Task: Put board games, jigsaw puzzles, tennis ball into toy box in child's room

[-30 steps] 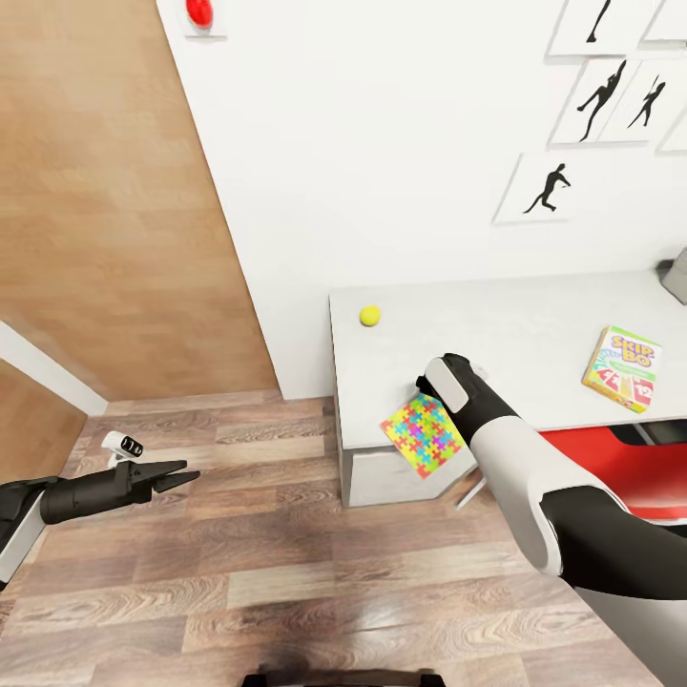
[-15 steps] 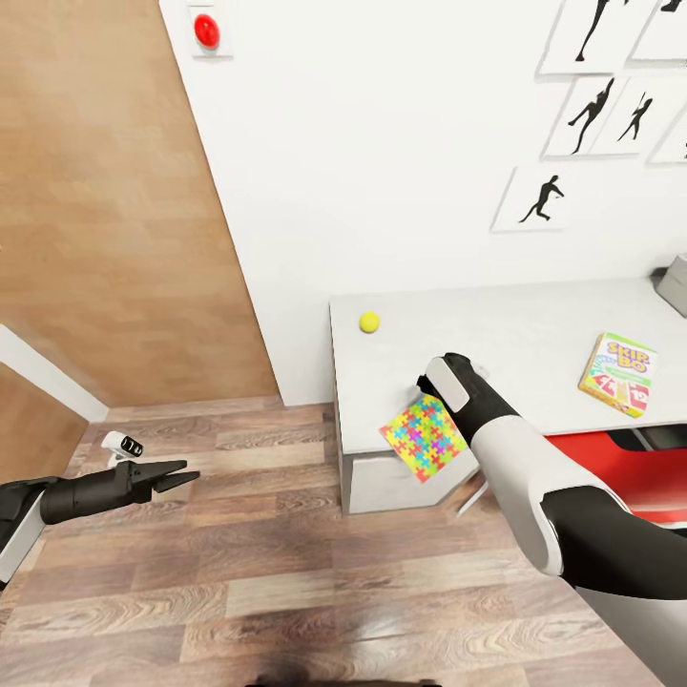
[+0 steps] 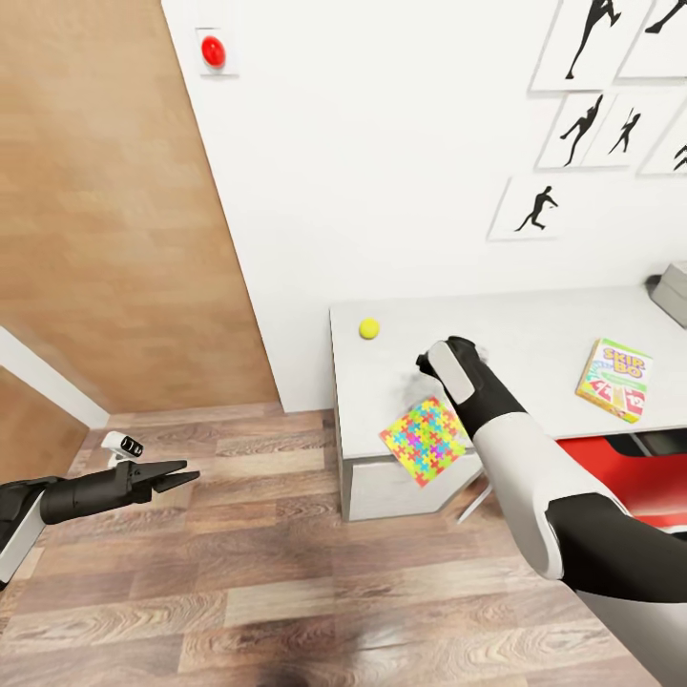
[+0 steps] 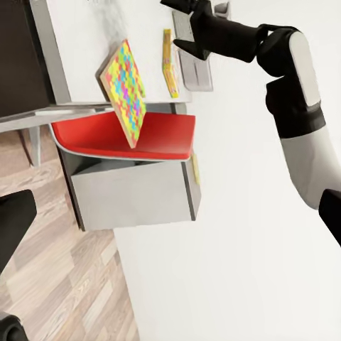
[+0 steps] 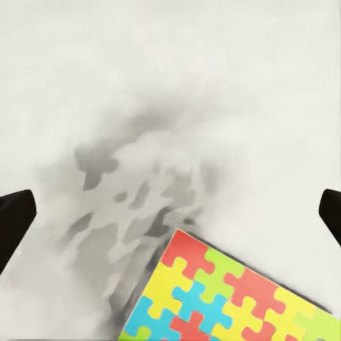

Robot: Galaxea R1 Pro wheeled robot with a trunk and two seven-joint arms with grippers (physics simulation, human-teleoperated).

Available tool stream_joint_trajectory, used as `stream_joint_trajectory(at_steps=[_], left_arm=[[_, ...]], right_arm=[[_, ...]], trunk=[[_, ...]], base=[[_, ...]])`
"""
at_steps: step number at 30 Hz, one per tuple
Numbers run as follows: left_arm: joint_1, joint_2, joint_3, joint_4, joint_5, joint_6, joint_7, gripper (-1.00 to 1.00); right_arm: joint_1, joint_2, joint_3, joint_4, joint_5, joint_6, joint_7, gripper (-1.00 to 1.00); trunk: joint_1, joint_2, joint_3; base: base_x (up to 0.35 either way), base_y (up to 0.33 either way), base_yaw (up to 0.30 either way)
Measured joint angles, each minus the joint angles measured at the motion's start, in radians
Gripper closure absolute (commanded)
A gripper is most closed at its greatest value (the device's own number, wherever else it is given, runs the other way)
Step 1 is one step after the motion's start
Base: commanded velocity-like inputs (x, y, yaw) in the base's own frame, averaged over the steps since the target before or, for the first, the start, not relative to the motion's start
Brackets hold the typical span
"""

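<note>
A multicolour jigsaw puzzle (image 3: 425,440) lies at the table's (image 3: 534,329) near left corner and overhangs the front edge. It also shows in the left wrist view as the puzzle (image 4: 124,89). My right gripper (image 3: 426,367) hovers just beyond its far corner, open and empty. In the right wrist view the right gripper (image 5: 170,220) has its fingertips wide apart over bare table, with the puzzle (image 5: 227,295) below them. The tennis ball (image 3: 369,328) rests near the table's far left. A SKIP-BO board game (image 3: 615,379) lies to the right. The toy box (image 3: 673,291) peeks in at the right edge. My left gripper (image 3: 176,474) hangs open over the floor.
A red-and-white chair (image 3: 649,468) sits under the table at the right. White wall with black silhouette pictures (image 3: 534,208) stands behind the table. A red button (image 3: 213,51) is on the wall. A wooden panel (image 3: 105,219) rises to the left, and wood plank floor (image 3: 286,553) lies in front.
My right gripper has drawn off the puzzle's far corner and now hovers apart from it. The head view has tilted slightly. The left arm is unchanged.
</note>
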Motion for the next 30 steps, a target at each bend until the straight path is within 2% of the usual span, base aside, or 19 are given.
stream_joint_trajectory(at_steps=[7, 13, 17, 20, 21, 23, 26, 30], left_arm=[[0.0, 0.0, 0.0, 0.001, 0.0, 0.0, 0.0, -1.0], [0.0, 0.0, 0.0, 0.001, 0.0, 0.0, 0.0, -1.0], [0.0, 0.0, 0.0, 0.001, 0.0, -0.001, 0.0, -1.0], [0.0, 0.0, 0.0, 0.001, 0.0, -0.001, 0.0, -1.0], [0.0, 0.0, 0.0, 0.001, 0.0, -0.001, 0.0, -1.0], [0.0, 0.0, 0.0, 0.001, 0.0, -0.001, 0.0, -1.0], [0.0, 0.0, -0.001, 0.001, 0.0, 0.0, 0.0, -1.0], [0.0, 0.0, -0.001, 0.001, 0.0, 0.0, 0.0, -1.0]], right_arm=[[0.025, 0.001, -0.003, -0.155, 0.001, 0.105, -0.005, -1.0], [0.052, 0.001, -0.009, -0.298, -0.008, 0.2, -0.047, -1.0], [0.081, 0.001, -0.03, -0.44, -0.024, 0.302, -0.059, -1.0], [0.143, 0.002, -0.054, -0.562, -0.049, 0.368, -0.061, -1.0], [0.183, 0.002, -0.066, -0.627, -0.064, 0.396, -0.061, -1.0], [0.226, 0.001, -0.075, -0.695, -0.082, 0.417, -0.061, -1.0], [0.331, -0.002, -0.085, -0.836, -0.137, 0.446, -0.062, -1.0], [0.468, -0.003, -0.084, -0.903, -0.183, 0.456, -0.06, -1.0]], trunk=[[0.0, 0.0, 0.011], [0.0, 0.0, 0.021], [0.0, 0.0, 0.027], [0.0, 0.0, 0.032], [0.0, 0.0, 0.034], [0.0, 0.0, 0.037], [0.0, 0.0, 0.042], [0.0, 0.0, 0.048]], base=[[0.0, 0.0, 0.0], [0.0, 0.0, 0.0], [0.0, 0.0, 0.0], [0.0, 0.0, 0.0], [0.0, 0.0, 0.0], [0.0, 0.0, 0.0], [0.0, 0.0, 0.0], [0.0, 0.0, 0.0]])
